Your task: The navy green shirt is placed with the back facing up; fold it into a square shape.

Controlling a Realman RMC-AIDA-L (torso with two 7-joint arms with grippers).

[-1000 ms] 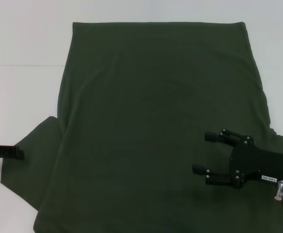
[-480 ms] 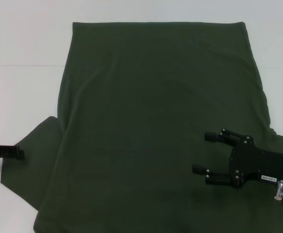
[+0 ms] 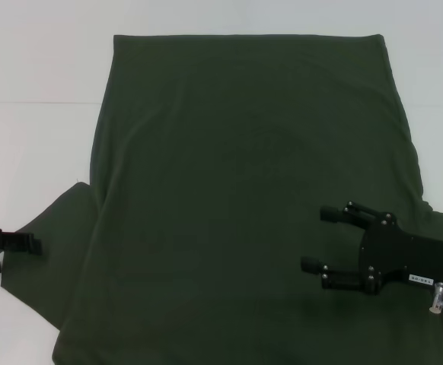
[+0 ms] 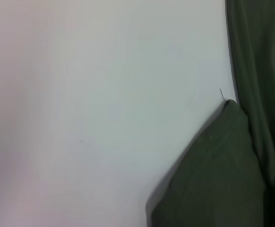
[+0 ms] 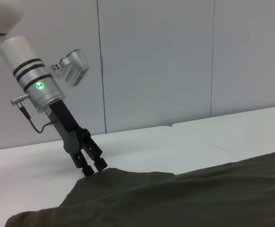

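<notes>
On my far left, the left pincer sits low at the outer edge of the shirt's left sleeve, its dark fingertips just over the sleeve hem. From the right wrist camera I see that same left pincer angled down with its tips at the fabric edge, and the fingers are spread apart, pinching nothing. The left wrist camera gives me only the white table and the sleeve corner beside the shirt's body.

The navy green shirt lies flat across the middle of the table, plain side up, filling most of my head view. Its straight hem runs along the far edge, and the body widens toward me. The left sleeve juts out flat onto the table; the right side shows a soft bulge of cloth near the table edge.

On my right, the right pincer hovers over the near right part of the shirt, released, its two fingers spread wide apart and pointing left across the fabric, gripping nothing.
</notes>
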